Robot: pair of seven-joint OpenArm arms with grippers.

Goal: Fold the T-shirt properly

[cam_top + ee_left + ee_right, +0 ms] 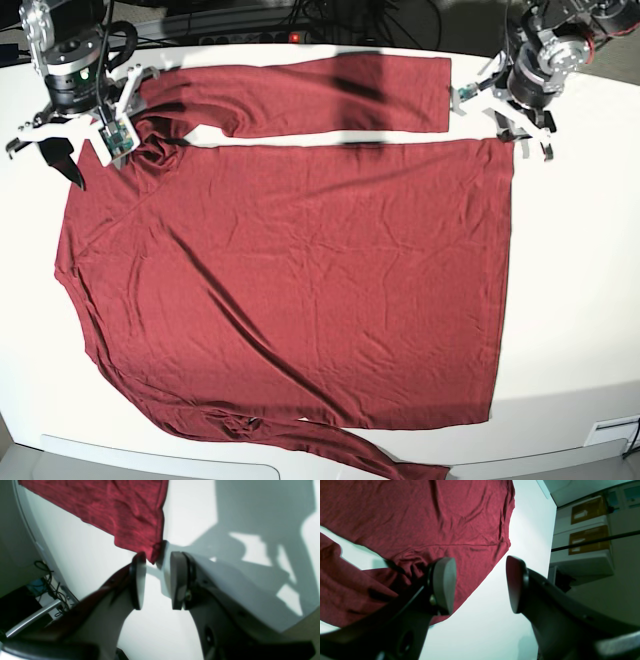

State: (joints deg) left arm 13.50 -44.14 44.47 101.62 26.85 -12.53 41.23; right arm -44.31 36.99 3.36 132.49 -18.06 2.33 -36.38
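Observation:
The dark red T-shirt lies spread flat on the white table, one long sleeve stretched along the far edge and the other along the near edge. My left gripper hovers at the shirt's far right corner. In the left wrist view the tip of that corner sits between the tips of the left gripper, whose jaws stand apart. My right gripper is at the far left, over the shoulder. There the right gripper is wide open above the wrinkled fabric.
Cables run behind the table's far edge. Beside the table stands a shelf with cardboard boxes. Off the table edge are cables and a metal bar. Bare white table surface lies to the right of the shirt.

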